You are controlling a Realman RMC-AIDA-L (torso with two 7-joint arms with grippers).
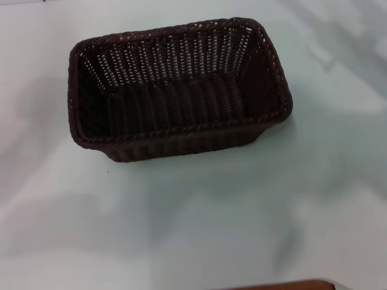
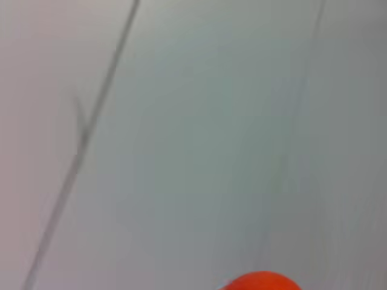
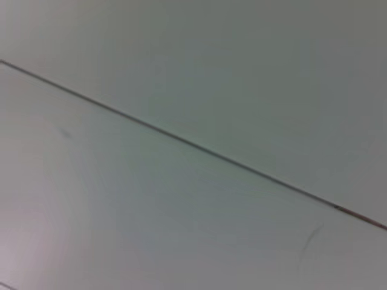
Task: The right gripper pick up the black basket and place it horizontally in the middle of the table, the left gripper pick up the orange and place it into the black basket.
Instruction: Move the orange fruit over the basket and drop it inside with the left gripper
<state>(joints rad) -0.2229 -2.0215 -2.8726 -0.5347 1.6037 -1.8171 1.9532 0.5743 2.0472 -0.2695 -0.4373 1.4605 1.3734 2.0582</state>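
On the table, one black basket; end effectors unseen, one orange in the left gripper

Black basket sits upright on the table, long side roughly across the view, slightly angled; inside looks empty, though dark.
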